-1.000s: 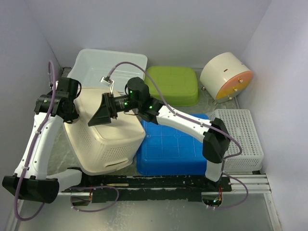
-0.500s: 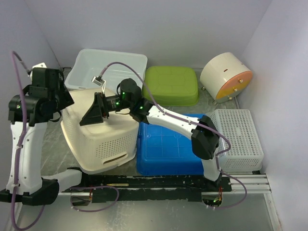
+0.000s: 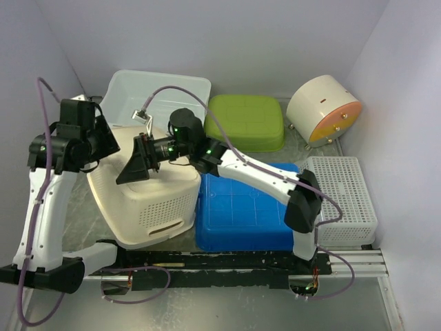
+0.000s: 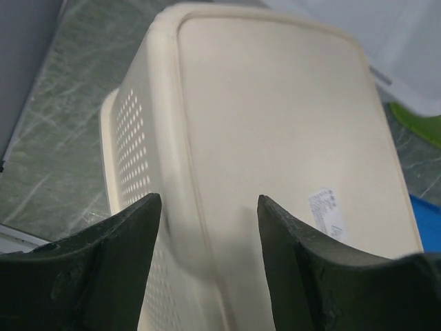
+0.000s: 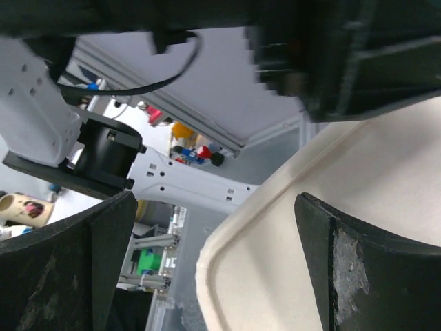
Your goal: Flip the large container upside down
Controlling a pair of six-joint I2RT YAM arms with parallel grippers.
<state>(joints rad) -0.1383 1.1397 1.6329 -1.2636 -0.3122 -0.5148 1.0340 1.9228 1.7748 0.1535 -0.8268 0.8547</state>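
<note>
The large container is a cream perforated basket (image 3: 162, 203). It lies with its solid base facing up, left of the blue lid. The left wrist view shows the base and a small sticker (image 4: 275, 131). My left gripper (image 3: 103, 141) is open and hovers just above the basket's far-left edge (image 4: 207, 200), holding nothing. My right gripper (image 3: 134, 165) is open over the base and reaches in from the right. Its view shows the basket's rounded corner (image 5: 331, 234) between the open jaws (image 5: 213, 200).
A clear tub (image 3: 155, 93) stands behind the basket and a green container (image 3: 247, 121) is to its right. A blue lid (image 3: 241, 210) touches the basket's right side. A white perforated tray (image 3: 341, 196) and a round cream drum (image 3: 322, 107) are at the right. Walls enclose three sides.
My left gripper drew up and left off the basket, then came back toward its far-left edge. My right gripper moved slightly left. The basket shifted a little to the left.
</note>
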